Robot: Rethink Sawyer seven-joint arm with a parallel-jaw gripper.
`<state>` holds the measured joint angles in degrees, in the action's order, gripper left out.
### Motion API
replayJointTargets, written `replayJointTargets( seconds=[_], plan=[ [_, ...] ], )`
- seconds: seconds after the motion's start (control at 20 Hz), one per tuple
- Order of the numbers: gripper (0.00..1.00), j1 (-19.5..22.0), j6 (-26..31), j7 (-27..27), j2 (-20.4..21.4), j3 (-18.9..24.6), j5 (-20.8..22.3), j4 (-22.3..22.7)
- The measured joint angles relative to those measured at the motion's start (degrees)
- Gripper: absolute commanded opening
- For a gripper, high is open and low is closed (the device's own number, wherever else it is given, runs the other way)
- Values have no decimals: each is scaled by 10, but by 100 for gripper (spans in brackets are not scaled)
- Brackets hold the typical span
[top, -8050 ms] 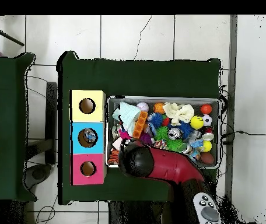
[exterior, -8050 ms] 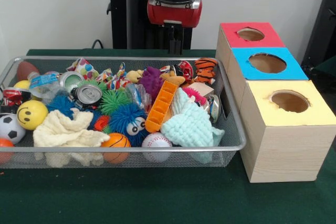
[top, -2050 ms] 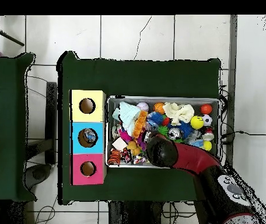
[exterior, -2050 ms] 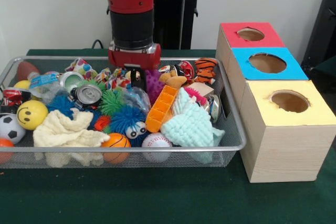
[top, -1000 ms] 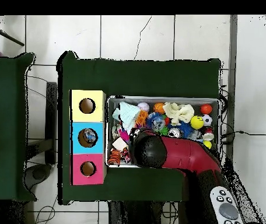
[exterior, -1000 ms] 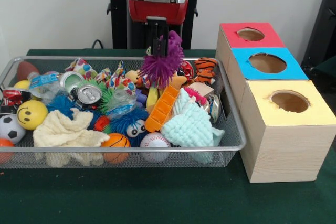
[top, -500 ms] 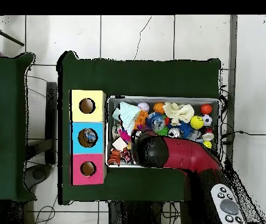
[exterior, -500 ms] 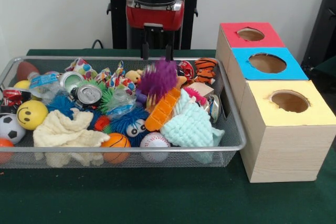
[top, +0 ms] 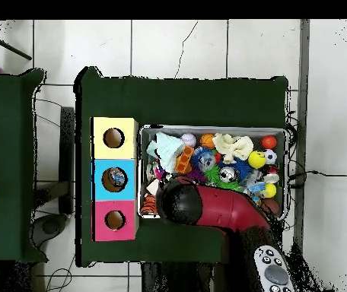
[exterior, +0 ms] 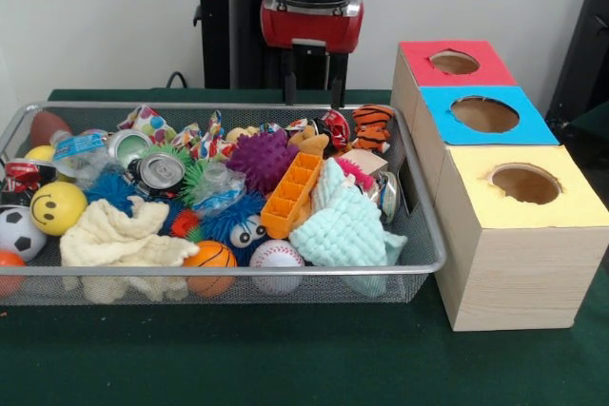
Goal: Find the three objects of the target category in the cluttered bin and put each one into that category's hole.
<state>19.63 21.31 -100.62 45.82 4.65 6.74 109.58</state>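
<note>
My gripper (exterior: 312, 81) hangs open and empty above the back of the wire bin (exterior: 238, 269), its two black fingers (exterior: 287, 71) spread apart. Below it and a little left, a purple spiky ball (exterior: 264, 159) lies loose on the clutter, beside an orange ridged block (exterior: 293, 192). Three boxes stand to the right of the bin, each with a round hole: red (exterior: 419, 52), blue (exterior: 535, 126), yellow (exterior: 571, 204). In the overhead view the red arm (top: 207, 209) covers the gripper and the middle of the bin's near edge.
The bin also holds a mint cloth (exterior: 344, 225), a cream cloth (exterior: 124, 235), a blue fuzzy ball with eyes (exterior: 233, 221), a baseball (exterior: 276, 256), a smiley ball (exterior: 57, 206), cans (exterior: 157, 170) and a tiger toy (exterior: 373, 125). Something lies inside the blue box (top: 116, 179).
The purple spiky ball, held up by the gripper a second ago, dropped back into the bin. The gripper opened and shifted right.
</note>
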Motion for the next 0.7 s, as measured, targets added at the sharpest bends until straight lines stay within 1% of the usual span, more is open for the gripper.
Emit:
replayJointTargets(
  seconds=[0.2,0.4,0.7],
  plan=[
    [100,-7,0,0,0,-2,-10,5],
    [100,-1,0,0,-1,-2,-12,5],
    [100,38,0,0,-10,-2,-11,-12]
  ],
)
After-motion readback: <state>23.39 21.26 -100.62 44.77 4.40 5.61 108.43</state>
